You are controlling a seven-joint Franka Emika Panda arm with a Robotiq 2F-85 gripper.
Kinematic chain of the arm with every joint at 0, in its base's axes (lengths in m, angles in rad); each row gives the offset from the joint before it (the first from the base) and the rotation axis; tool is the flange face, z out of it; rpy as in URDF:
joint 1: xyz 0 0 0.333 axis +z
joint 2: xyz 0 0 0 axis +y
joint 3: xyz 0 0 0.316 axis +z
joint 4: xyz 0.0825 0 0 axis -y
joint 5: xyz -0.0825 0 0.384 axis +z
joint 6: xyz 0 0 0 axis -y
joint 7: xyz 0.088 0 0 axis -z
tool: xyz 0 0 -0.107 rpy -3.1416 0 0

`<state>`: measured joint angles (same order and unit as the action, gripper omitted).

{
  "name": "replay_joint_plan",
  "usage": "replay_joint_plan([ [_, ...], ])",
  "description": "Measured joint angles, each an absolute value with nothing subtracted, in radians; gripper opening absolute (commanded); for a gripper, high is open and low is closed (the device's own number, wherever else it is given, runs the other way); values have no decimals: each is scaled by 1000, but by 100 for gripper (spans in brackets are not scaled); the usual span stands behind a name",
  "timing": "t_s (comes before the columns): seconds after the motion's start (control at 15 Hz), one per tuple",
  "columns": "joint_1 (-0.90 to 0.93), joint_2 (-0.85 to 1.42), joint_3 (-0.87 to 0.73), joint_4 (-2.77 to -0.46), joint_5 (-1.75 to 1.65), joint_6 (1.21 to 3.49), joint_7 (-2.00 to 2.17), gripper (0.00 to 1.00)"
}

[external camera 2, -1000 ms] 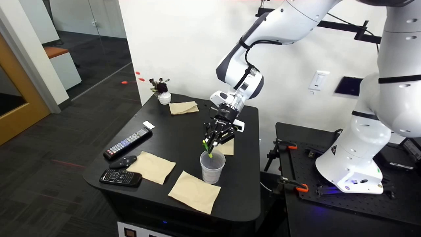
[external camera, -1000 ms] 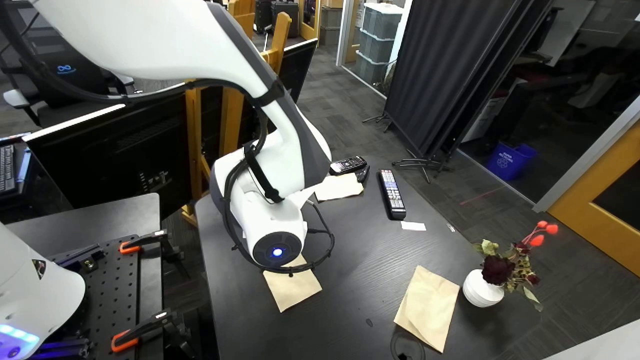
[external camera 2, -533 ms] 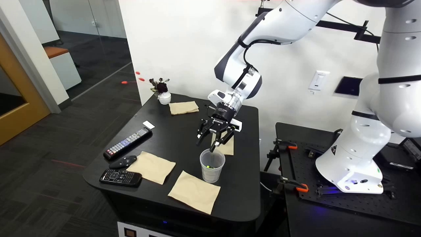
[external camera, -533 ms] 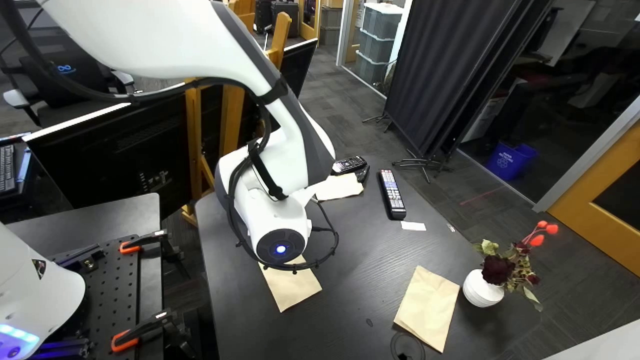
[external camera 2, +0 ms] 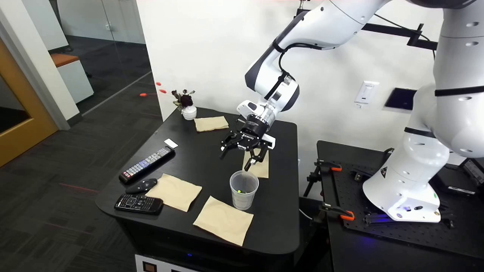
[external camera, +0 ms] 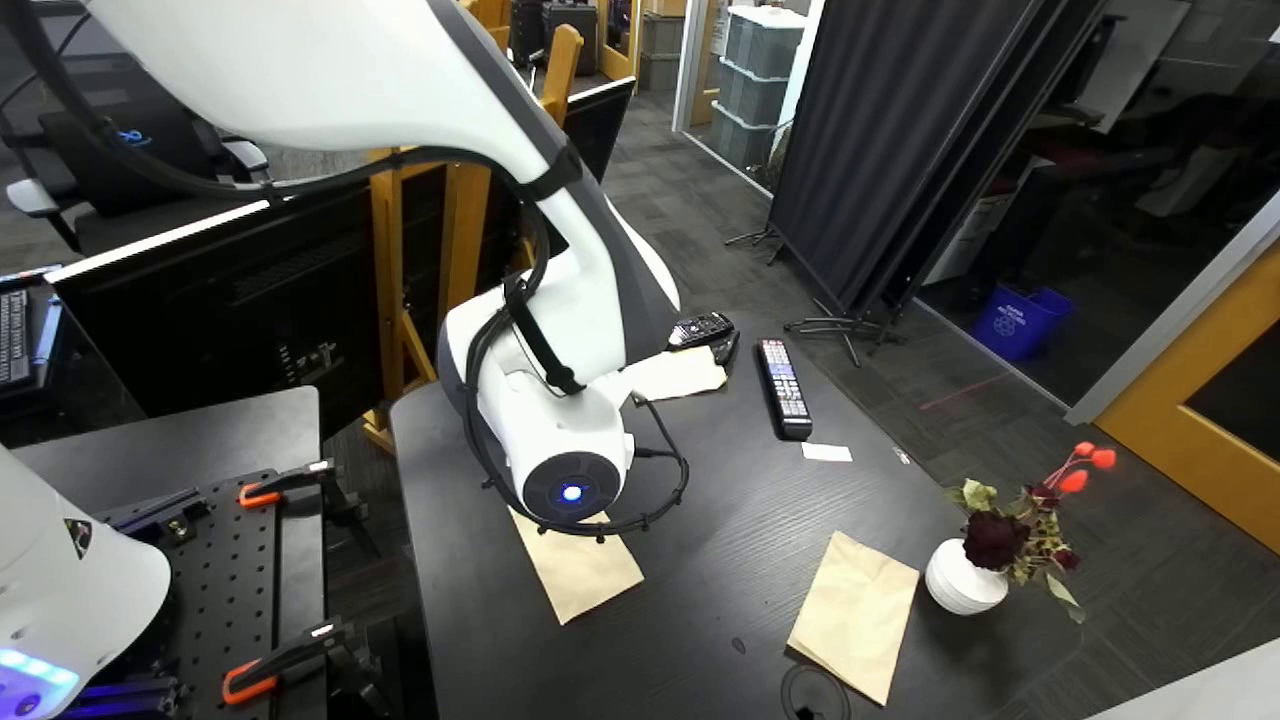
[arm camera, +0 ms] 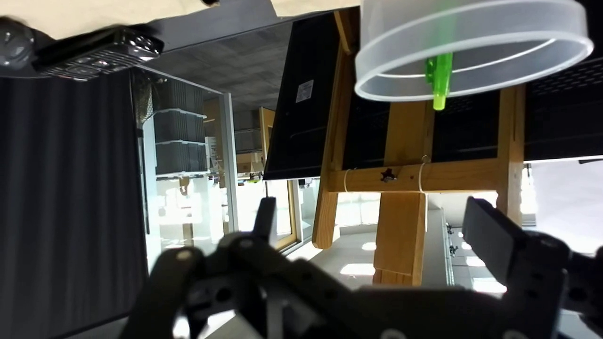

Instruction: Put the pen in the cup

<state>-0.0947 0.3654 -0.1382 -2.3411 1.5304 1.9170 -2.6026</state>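
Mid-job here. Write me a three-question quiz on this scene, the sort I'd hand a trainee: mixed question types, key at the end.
1. Multiple choice: where is the green pen?
A) lying on a remote
B) inside the cup
C) on the floor

2. True or false: the fingers are closed around the pen.

3. Short answer: what does the round white vase hold?

Key:
1. B.
2. False; they stand apart, holding nothing.
3. Flowers, some dark red and some bright red.
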Motion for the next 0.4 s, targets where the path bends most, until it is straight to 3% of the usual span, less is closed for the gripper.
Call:
replay_joint_plan([
  [0.4,-95,360,-138,-2341,1537,1917,-2603,100],
])
